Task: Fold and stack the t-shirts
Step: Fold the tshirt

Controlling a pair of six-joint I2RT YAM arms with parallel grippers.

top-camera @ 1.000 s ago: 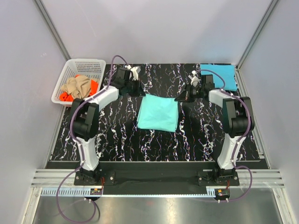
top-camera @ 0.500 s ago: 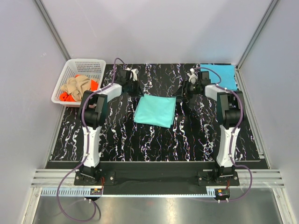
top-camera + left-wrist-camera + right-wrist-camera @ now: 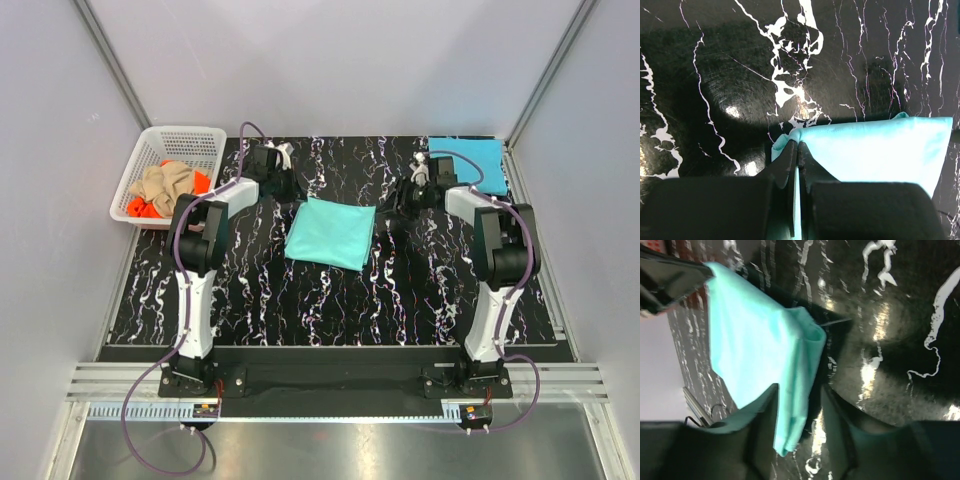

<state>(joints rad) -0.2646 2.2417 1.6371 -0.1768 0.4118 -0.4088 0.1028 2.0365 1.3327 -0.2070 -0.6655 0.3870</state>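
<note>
T-shirts like these are light, limp cloth that will likely sag and unfold if lifted by the middle, so corners and folded edges look like the best places to pinch; a tan one (image 3: 168, 182) and an orange one (image 3: 135, 208) lie bunched in the white basket (image 3: 135, 165) at far left. The left gripper (image 3: 797, 150) is clamped tight on the far-left corner of the folded mint-teal shirt (image 3: 330, 232), which lies flat mid-table (image 3: 250, 290). The right gripper (image 3: 799, 390) has its jaws apart with that shirt's far-right corner loose between them, and a sky-blue shirt (image 3: 470, 165) lies folded in the far right corner.
</note>
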